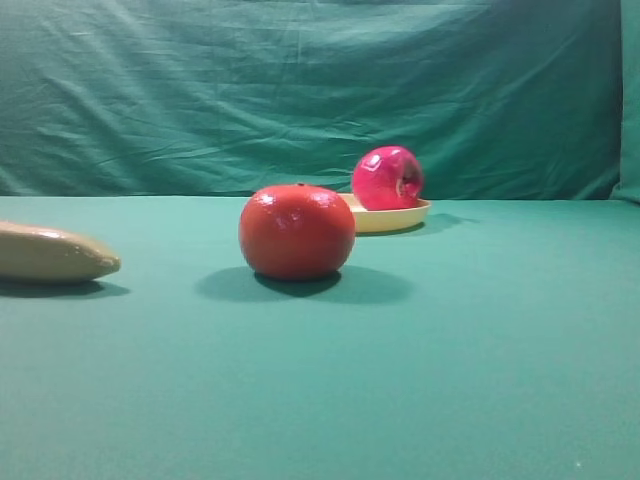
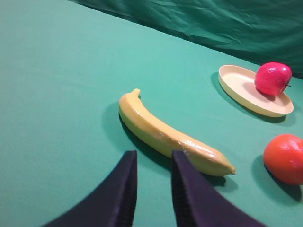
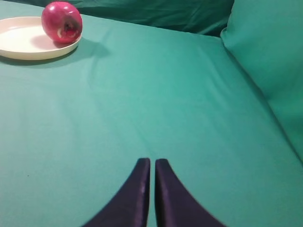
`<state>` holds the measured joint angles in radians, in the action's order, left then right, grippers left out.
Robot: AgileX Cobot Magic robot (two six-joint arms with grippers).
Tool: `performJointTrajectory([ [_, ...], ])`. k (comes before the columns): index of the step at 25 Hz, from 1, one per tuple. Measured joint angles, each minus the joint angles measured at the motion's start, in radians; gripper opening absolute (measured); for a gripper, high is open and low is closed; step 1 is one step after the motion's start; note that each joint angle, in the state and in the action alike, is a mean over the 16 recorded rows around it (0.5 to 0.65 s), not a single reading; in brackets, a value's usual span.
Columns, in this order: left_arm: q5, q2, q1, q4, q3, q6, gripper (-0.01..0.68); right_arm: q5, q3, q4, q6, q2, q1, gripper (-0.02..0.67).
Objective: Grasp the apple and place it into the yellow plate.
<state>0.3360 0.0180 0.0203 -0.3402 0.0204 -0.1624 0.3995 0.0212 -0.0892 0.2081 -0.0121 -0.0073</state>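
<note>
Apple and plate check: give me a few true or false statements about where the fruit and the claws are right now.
1. The apple rests on the yellow plate. True.
2. The right claw grips the apple. False: it is shut on nothing, far from the apple.
3. The banana lies on the plate. False: it lies on the green cloth.
4. The left claw is open, near the banana. True.
5. The orange fruit sits off the plate. True.
</note>
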Motion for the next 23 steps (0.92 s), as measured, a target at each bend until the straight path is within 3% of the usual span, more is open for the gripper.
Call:
performJointTrajectory([
  [23,0.0,0.0,0.0,0.0,0.0,0.0,0.157,-0.001,0.0,0.0,0.001,0.0,0.0,0.0],
])
